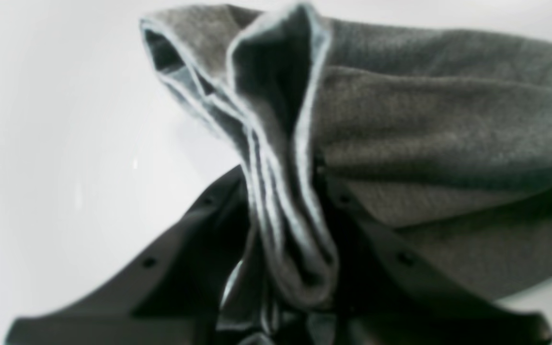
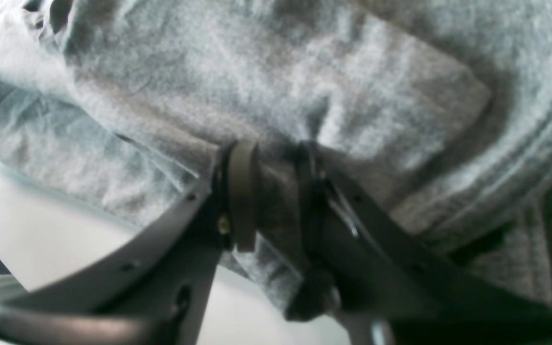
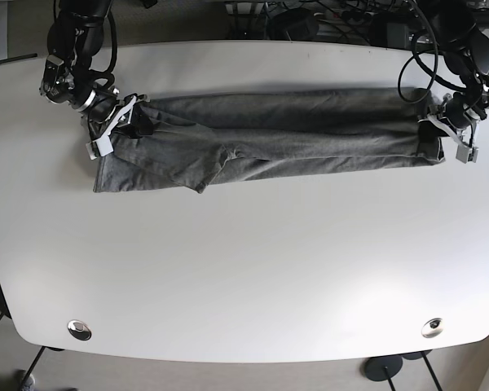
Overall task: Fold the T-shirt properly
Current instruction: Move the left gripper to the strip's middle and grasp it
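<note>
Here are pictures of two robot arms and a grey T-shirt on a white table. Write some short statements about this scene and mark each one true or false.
1. The T-shirt is stretched lengthwise between the two arms. True.
2. The left gripper is open and holds nothing. False: it is shut on bunched cloth at the shirt's edge.
3. The right gripper pinches grey cloth. True.
4. The shirt hangs over the near table edge. False: it lies along the far side.
5. The shirt is red. False: it is grey.
</note>
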Controlling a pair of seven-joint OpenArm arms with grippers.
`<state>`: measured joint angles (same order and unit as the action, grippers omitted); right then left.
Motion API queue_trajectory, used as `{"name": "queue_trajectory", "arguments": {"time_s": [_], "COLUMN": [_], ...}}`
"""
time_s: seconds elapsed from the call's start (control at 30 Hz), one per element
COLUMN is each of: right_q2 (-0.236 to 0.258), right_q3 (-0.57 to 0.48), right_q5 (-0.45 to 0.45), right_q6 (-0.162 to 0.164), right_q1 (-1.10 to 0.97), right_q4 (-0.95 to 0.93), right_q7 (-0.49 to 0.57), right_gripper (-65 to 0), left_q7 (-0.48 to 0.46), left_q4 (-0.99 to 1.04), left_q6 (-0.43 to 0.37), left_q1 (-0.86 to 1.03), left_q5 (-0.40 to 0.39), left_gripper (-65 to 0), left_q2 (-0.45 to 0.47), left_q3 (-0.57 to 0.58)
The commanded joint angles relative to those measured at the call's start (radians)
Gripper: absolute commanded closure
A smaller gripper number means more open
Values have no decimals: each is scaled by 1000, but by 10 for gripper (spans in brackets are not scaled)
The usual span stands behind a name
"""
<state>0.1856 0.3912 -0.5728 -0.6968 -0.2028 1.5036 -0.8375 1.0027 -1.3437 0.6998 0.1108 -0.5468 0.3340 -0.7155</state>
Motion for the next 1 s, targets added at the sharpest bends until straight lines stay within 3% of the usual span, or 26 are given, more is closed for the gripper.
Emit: {"name": "queue_trajectory", "arguments": {"time_s": [0.03,0.17,0.3,0.6,0.7,0.93,1.0], "right_q2": [10,10,9,-16,-16,-16,-16], "right_q3": [2,2,2,-2,-2,-1,-1], "right_q5": [27,27,27,27,29,29,30], "right_q6": [7,7,9,9,9,9,9], "right_q1": [-5,-7,-5,-4,-4,-4,-4], "right_q4": [5,4,4,2,2,2,2], "right_q7": [-30,-30,-29,-29,-27,-27,-27], "right_gripper": [-146,-146,-146,-144,-144,-144,-144], "left_q7": [-17,44,86,60,41,-38,-38], "left_q4": [-150,-428,-544,-524,-475,-412,-409], "left_q6": [-2,-2,-2,-2,-2,-88,-104], "left_q1": [34,65,76,23,7,-9,-9], "left_q5": [-14,-8,-8,-8,-8,-8,-8], "left_gripper": [-42,-42,-44,-47,-47,-54,-121], "left_q2": [18,-60,-143,-310,-341,-345,-345], "left_q3": [-20,26,161,485,524,578,578]}}
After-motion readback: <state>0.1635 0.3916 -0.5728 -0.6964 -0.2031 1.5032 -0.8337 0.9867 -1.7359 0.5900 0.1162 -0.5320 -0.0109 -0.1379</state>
